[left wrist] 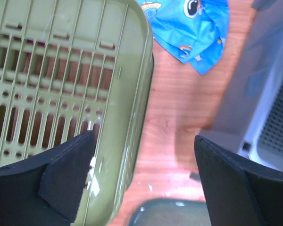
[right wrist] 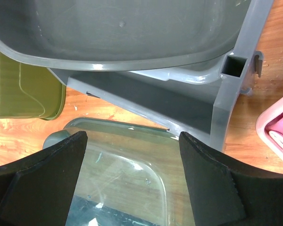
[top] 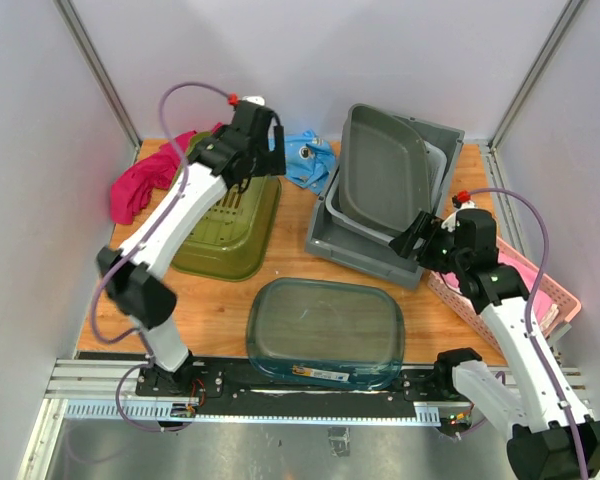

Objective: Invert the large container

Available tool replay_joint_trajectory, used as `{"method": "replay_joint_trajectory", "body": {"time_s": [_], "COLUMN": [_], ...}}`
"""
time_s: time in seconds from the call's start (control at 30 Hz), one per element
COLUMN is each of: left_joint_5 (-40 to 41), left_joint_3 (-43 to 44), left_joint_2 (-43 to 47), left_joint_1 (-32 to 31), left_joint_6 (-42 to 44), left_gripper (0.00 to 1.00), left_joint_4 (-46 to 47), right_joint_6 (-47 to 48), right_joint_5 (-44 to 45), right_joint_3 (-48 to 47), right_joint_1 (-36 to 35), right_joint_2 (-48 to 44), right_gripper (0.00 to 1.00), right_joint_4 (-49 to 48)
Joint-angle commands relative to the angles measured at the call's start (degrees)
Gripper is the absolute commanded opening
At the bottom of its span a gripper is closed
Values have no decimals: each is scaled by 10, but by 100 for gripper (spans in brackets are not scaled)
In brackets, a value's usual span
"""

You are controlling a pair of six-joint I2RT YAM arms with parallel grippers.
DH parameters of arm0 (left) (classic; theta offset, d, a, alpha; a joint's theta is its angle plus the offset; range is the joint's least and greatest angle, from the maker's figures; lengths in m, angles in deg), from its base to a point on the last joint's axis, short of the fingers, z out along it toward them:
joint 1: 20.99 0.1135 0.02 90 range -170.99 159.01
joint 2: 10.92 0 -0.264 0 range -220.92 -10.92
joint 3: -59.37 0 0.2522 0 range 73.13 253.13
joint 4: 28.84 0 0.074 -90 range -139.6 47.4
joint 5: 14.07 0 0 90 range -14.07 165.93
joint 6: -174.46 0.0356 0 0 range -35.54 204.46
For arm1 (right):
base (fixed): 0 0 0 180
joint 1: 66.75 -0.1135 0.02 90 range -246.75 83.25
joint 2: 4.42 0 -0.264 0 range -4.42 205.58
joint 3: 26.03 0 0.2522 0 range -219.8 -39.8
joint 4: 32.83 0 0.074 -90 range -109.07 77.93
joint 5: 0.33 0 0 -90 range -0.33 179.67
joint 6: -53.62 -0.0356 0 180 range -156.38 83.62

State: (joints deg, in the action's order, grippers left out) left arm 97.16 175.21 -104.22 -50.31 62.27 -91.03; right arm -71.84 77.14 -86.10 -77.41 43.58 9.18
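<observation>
The wooden table [top: 220, 300] runs from the arm bases back to the rear wall. A green basket [top: 235, 235] sits on its left half, with a magenta cloth [top: 140, 185] bunched at the far left corner, touching the basket's back end. A blue cloth [top: 305, 160] lies near the rear edge, between the basket and a grey crate [top: 365, 255]. The crate stands on the right half, slightly skewed to the table's edges. A clear container [top: 325, 330] rests at the near edge, just in front of the crate. A pink basket [top: 555, 285] lies on the right side and reaches past the table's right edge.
</observation>
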Motion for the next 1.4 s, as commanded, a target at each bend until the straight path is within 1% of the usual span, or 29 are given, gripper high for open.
{"method": "replay_joint_trajectory", "body": {"time_s": [0.0, 0.1, 0.23, 0.3, 0.37, 0.5, 0.57, 0.67, 0.73, 0.8, 1.0, 1.1, 1.17, 1.23, 1.37], "left_joint_5": [60, 33, 17, -13, -48, -112, -133, -152, -154, -158, -135, -142, -148, -151, -130], "left_joint_3": [120, 240, 398, 440, 428, 372, 375, 378, 353, 301, 63, -22, -47, -55, -76], "left_joint_2": [-125, -202, -318, -363, -385, -407, -428, -449, -436, -405, -267, -195, -154, -104, -12], "left_joint_1": [15, 43, 65, 81, 98, 124, 132, 138, 139, 139, 139, 139, 136, 129, 108], "left_joint_6": [55, 65, 94, 94, 94, 97, 100, 103, 104, 98, 62, 57, 62, 68, 66], "left_gripper": [94, 96, 97, 99, 99, 99, 99, 99, 99, 98, 96, 94, 93, 93, 95], "left_joint_4": [-1, 0, 0, 13, 52, 135, 145, 134, 125, 125, 142, 155, 154, 147, 122], "right_joint_6": [10, 13, 14, 13, 12, 16, 17, 20, 22, 22, 22, 24, 26, 27, 23], "right_joint_5": [-2, 3, 13, 15, 16, 28, 36, 46, 53, 57, 55, 47, 43, 38, 32], "right_joint_3": [1, 1, 6, 8, 9, 5, 1, -4, -3, -1, 1, 2, 2, 1, 3], "right_joint_1": [-11, -11, -10, -11, -11, -11, -11, -11, -11, -11, -11, -11, -12, -11, -11], "right_joint_2": [-22, -33, -54, -64, -71, -77, -77, -78, -79, -79, -74, -72, -67, -64, -65], "right_gripper": [81, 81, 81, 81, 81, 81, 81, 82, 82, 82, 82, 82, 82, 82, 82], "right_joint_4": [6, 18, 33, 42, 50, 70, 81, 89, 91, 90, 81, 74, 71, 69, 62]}}
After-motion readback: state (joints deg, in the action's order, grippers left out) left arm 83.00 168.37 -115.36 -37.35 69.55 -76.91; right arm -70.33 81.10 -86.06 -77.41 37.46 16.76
